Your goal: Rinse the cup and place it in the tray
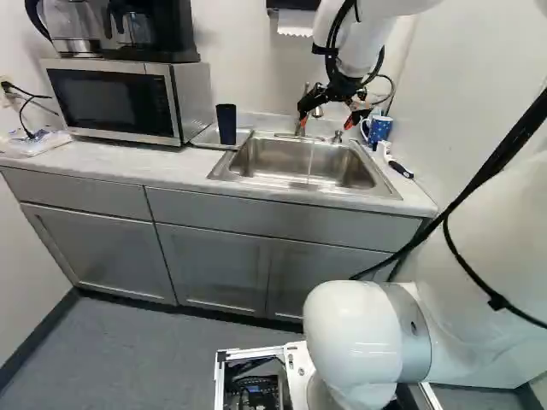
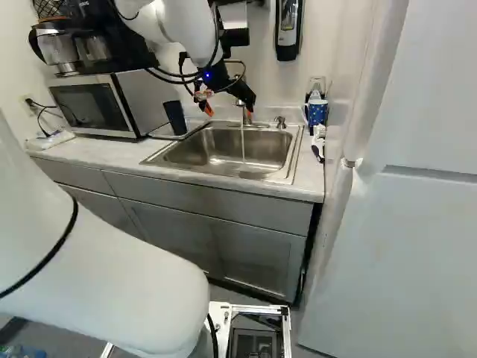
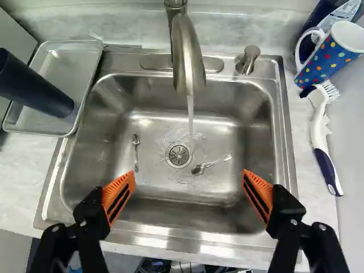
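one wide-spread tool (image 1: 326, 123) hangs over the sink (image 3: 219, 133).

We take this for a small kitchen or kitchenette, built around a steel sink (image 3: 244, 136). Water runs from the faucet (image 3: 189, 51) at its back, and two spoons (image 3: 135, 151) lie in its basin. Left of the sink, we see a microwave (image 1: 111, 98) with a coffee machine (image 1: 141, 30) on top; between microwave and sink, a dark cup (image 3: 34, 88) stands in a shallow metal tray (image 3: 74, 62). To the sink's right are a dotted mug (image 3: 327, 60) and a dish brush (image 3: 321, 133). Grey cabinets (image 1: 214, 265) run below it, under a pale counter (image 1: 120, 166). Above it, we find paper towel (image 1: 296, 23) and a wall dispenser (image 2: 289, 30).
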Robot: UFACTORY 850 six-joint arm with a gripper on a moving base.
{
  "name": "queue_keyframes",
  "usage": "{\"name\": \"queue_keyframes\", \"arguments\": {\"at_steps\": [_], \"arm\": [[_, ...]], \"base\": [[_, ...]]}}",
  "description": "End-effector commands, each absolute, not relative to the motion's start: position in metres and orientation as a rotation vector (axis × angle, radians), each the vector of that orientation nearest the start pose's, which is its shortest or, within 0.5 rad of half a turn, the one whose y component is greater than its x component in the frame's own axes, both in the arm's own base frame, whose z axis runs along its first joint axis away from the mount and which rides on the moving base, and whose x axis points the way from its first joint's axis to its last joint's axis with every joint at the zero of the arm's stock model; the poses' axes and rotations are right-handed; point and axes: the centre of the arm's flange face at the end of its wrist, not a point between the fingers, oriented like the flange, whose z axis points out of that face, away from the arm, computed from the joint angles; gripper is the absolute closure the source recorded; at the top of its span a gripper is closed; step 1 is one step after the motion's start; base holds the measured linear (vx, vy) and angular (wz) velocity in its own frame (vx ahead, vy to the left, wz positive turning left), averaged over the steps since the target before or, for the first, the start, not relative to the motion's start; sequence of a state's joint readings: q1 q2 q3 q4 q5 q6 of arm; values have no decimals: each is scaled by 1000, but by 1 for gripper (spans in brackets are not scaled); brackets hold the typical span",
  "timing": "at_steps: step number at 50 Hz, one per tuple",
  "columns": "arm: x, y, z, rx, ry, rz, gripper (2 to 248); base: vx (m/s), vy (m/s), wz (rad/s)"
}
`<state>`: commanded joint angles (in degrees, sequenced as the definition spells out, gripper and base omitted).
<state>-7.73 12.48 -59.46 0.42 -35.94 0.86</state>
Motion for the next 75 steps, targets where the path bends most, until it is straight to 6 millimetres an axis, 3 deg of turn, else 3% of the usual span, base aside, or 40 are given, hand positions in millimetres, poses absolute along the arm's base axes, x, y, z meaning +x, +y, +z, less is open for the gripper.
{"name": "queue_keyframes", "arguments": {"at_steps": [54, 75], "arm": [[466, -48, 720, -2651, 194, -1727, 3], [502, -33, 733, -2517, 141, -1897, 3]], "base": [[0, 0, 0], [0, 0, 0]]}}
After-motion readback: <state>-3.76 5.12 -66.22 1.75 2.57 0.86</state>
